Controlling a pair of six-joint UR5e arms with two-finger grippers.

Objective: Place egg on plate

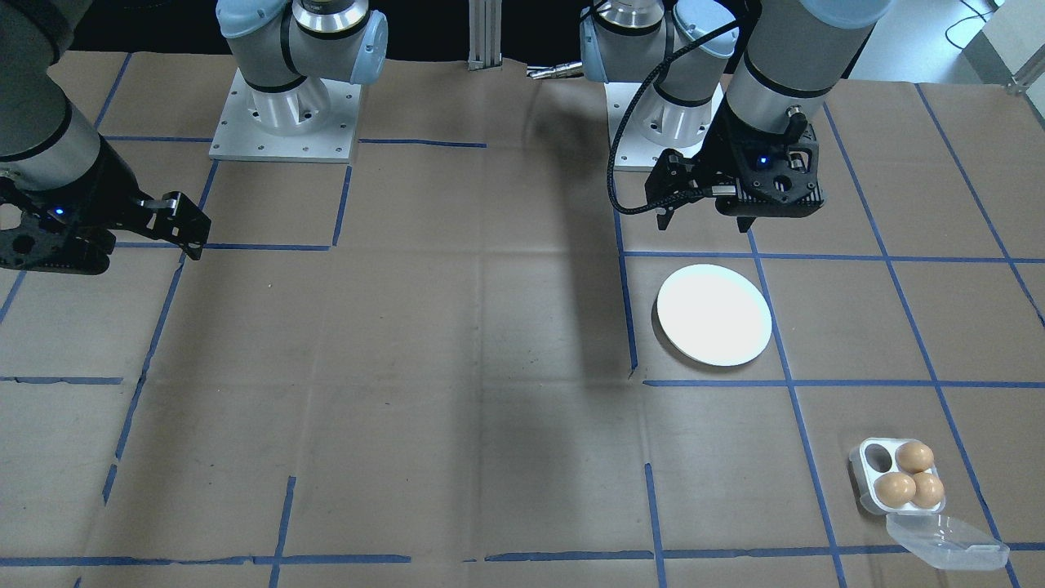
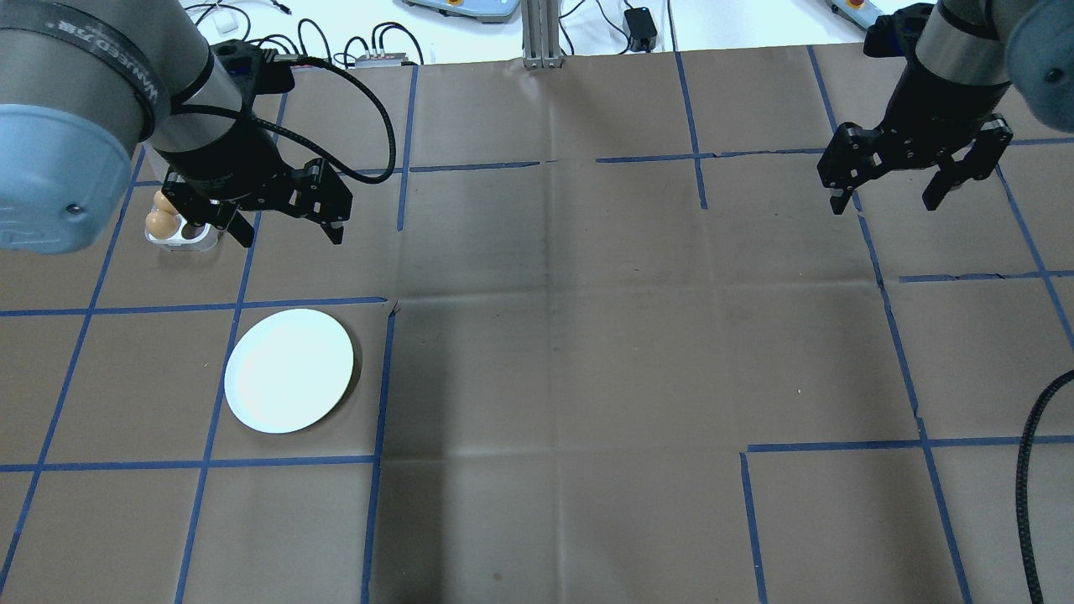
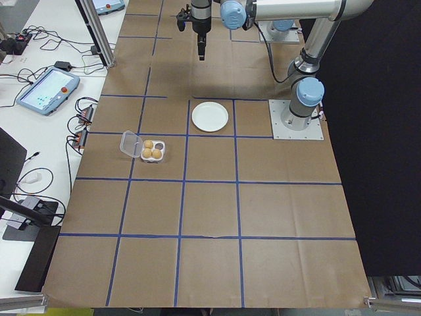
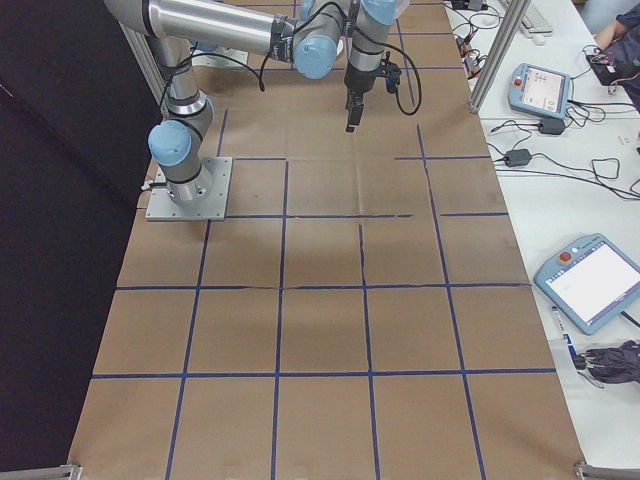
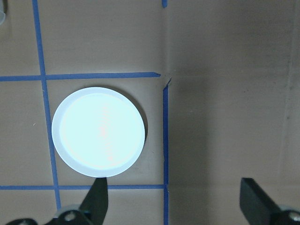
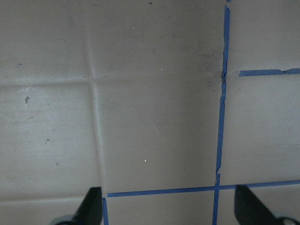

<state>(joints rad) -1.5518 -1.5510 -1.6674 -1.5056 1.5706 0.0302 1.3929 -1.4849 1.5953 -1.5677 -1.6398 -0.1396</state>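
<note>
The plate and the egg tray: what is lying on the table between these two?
Nothing but bare brown paper and a blue tape line separates the plate from the egg tray, seen best in the front-facing view.

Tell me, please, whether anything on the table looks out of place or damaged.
Nothing looks damaged or spilled. The egg tray has its lid open, with three eggs and one empty hole. The plate is bare.

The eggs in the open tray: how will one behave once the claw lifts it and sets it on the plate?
Probably fragile: each brown egg is a smooth, rounded shell, so a hard squeeze could crack it. Likely slippery between narrow fingers. On the plate, which looks flat with little rim, it may roll unless set down gently on its side.
</note>
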